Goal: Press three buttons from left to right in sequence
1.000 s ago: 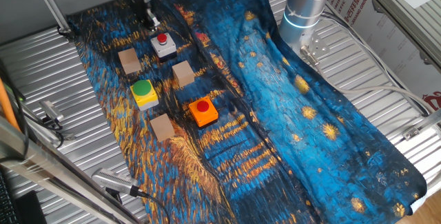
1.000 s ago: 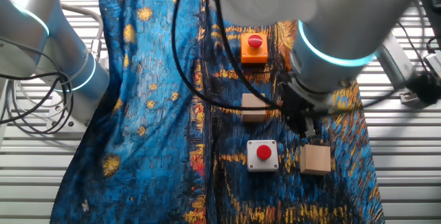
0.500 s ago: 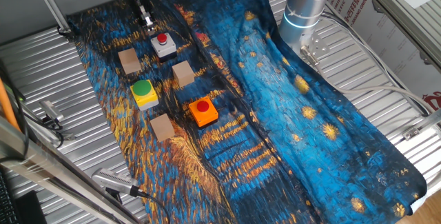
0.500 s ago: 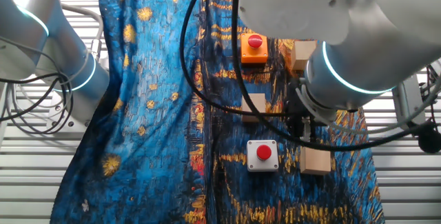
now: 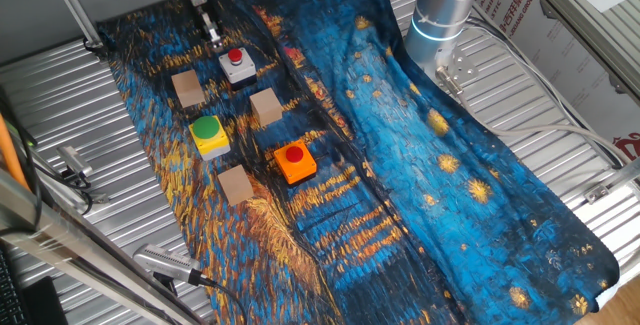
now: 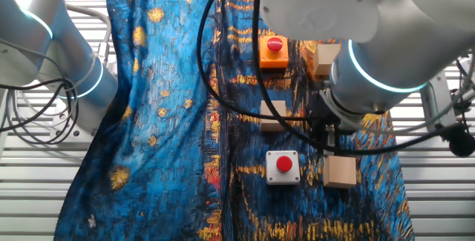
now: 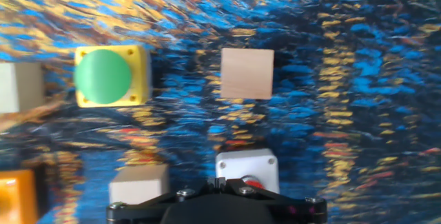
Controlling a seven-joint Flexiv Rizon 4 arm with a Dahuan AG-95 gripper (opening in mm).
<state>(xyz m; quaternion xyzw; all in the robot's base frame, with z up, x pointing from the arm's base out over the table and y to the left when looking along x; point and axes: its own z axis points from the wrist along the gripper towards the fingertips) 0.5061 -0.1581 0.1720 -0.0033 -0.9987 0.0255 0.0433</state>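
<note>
Three buttons sit on the blue painted cloth (image 5: 400,145). The white-base red-cap button (image 5: 236,65) is farthest back, the yellow-base green-cap button (image 5: 208,135) is at the left, and the orange-base red-cap button (image 5: 294,162) is nearest. My gripper (image 5: 210,27) hangs above the cloth just behind and left of the white button, touching nothing. In the hand view the fingertips (image 7: 219,181) are pressed together, with the white button (image 7: 247,170) right below them and the green button (image 7: 107,76) up left. In the other fixed view the arm hides the green button.
Three plain tan wooden cubes (image 5: 187,89) (image 5: 265,107) (image 5: 235,184) stand between the buttons. A second robot arm's base (image 5: 440,15) stands at the back right. Bare ribbed metal table (image 5: 70,105) lies left of the cloth, with cables and tools at the front left.
My gripper has sunk a little and drifted slightly away from the white button. The buttons and cubes have not moved.
</note>
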